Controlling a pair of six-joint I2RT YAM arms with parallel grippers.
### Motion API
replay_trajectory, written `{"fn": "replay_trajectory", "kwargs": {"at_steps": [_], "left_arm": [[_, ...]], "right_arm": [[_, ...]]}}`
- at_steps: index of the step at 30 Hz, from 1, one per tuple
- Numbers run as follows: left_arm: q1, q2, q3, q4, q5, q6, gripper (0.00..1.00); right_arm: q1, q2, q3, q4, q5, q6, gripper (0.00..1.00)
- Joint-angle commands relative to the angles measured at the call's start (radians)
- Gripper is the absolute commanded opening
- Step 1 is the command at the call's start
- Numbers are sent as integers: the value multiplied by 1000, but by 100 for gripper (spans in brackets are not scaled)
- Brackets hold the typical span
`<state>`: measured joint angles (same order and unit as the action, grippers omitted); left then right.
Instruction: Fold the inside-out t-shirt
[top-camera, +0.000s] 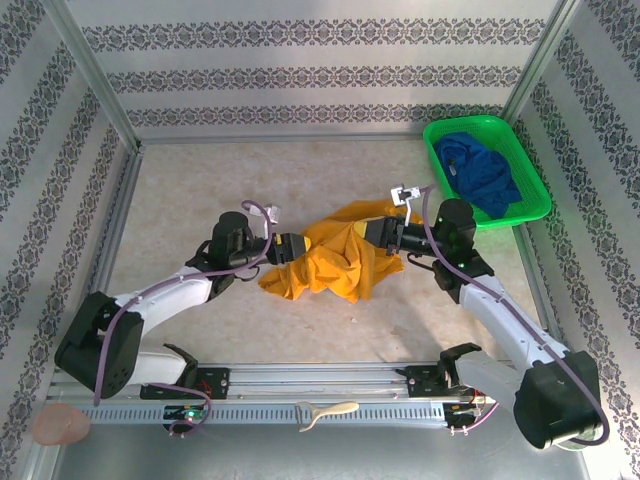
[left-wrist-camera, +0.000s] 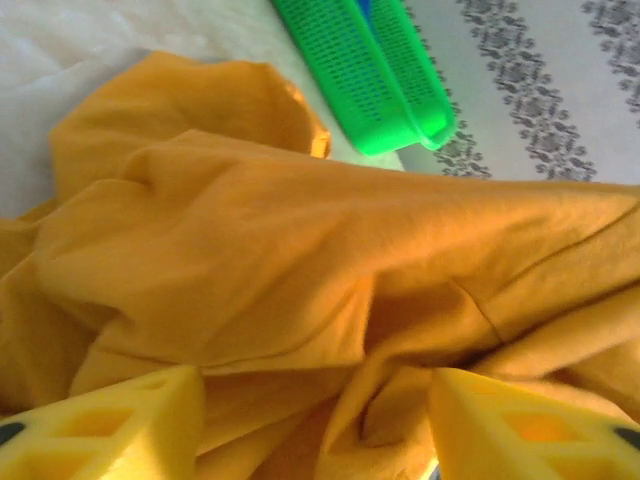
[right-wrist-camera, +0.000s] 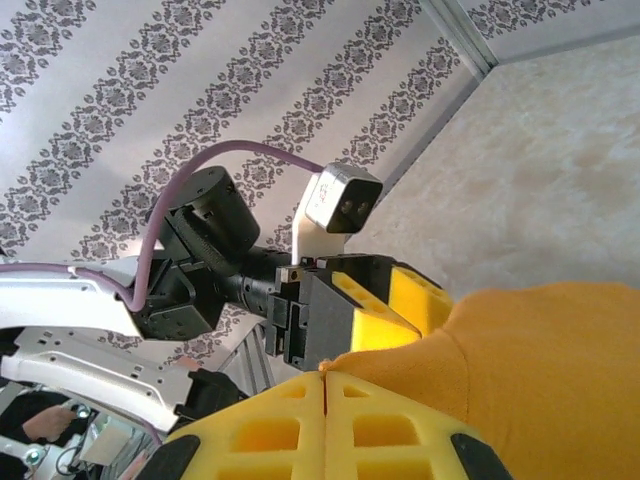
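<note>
The plain orange-yellow cotton t-shirt lies in a crumpled heap in the middle of the pale mottled surface, between my two arms. It is bunched and wrinkled, with no sleeve or hem laid out flat. I judge I am at the opening step, getting hold of the cloth so that it can be spread before any fold is made.

My right gripper is clamped tight, its yellow fingers pressed together on an edge of the shirt at the heap's upper right, and the fabric hangs from the fingertips. My left gripper is at the heap's left side with its jaws apart. From its wrist camera, the two yellow fingers stand wide with folds of shirt bulging between them, but they are not pinching anything.

The green plastic mesh basket holding the dark blue garment sits in the far right corner, well apart from the shirt.

Next, I think, the left gripper should close on a single layer near an edge, not a thick wad. Then both arms can draw apart to stretch the shirt out. I cannot tell which part of the shirt lies between those fingers.
</note>
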<state>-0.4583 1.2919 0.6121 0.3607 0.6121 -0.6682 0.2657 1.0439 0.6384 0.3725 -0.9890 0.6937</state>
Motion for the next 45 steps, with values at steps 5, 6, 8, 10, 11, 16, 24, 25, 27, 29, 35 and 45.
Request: {"fn": "replay_trajectory", "kwargs": {"at_steps": [5, 6, 8, 10, 11, 16, 24, 25, 27, 29, 35, 45], "left_arm": [[-130, -190, 164, -381, -251, 275, 67], [-153, -178, 192, -417, -272, 306, 67], [-198, -133, 256, -489, -311, 375, 67], [-230, -78, 306, -530, -330, 423, 67], [-244, -48, 327, -541, -330, 444, 67], [-283, 67, 400, -546, -332, 488, 67], [-285, 185, 476, -522, -359, 503, 64], [-284, 201, 488, -520, -371, 499, 63], [-283, 235, 515, -515, -357, 496, 62], [-283, 272, 547, -508, -306, 492, 46], [-281, 333, 626, -559, -156, 442, 0], [-267, 264, 715, -735, -196, 138, 0]], "right_arm": [[-3, 60, -22, 69, -32, 20, 0], [-3, 64, -23, 69, -32, 18, 0], [-3, 68, -24, 66, -30, 16, 0], [-4, 67, -25, 63, -27, 17, 0], [-3, 64, -26, 62, -26, 18, 0], [-3, 50, -30, 51, -22, 20, 0], [-4, 22, -38, 39, -28, 21, 0], [-4, 15, -44, 37, -28, 20, 0], [-5, 1, -57, 35, -26, 23, 0], [-10, -13, -74, 28, -19, 20, 0], [-68, 24, -88, -20, 16, -44, 0], [-64, -159, -103, -397, 373, -138, 64]]}}
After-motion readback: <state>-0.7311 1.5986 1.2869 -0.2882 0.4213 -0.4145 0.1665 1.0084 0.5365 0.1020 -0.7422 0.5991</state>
